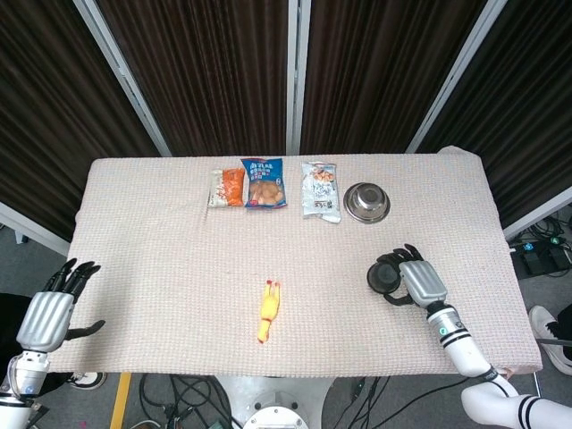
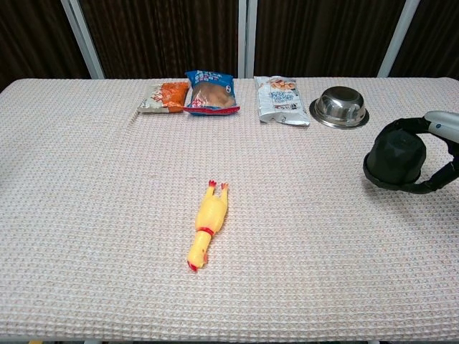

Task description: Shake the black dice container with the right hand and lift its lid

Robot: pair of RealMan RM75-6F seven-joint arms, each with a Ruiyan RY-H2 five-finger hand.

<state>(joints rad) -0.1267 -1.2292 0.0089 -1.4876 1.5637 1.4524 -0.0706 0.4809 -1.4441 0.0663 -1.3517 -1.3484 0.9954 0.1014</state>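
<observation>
The black dice container [image 1: 384, 277] [image 2: 395, 161] is just above the table near the right side, its lid on. My right hand [image 1: 418, 282] [image 2: 437, 147] wraps its fingers around the container from the right and holds it. My left hand [image 1: 54, 308] hangs off the table's left front corner with fingers spread, holding nothing; the chest view does not show it.
A yellow rubber chicken [image 1: 267, 311] [image 2: 205, 232] lies at the front centre. Three snack packets [image 1: 264, 183] [image 2: 212, 92] line the back edge, with a steel bowl [image 1: 366, 202] [image 2: 338, 107] to their right, just behind the container. The table's right edge [image 1: 514, 295] is close to my right hand.
</observation>
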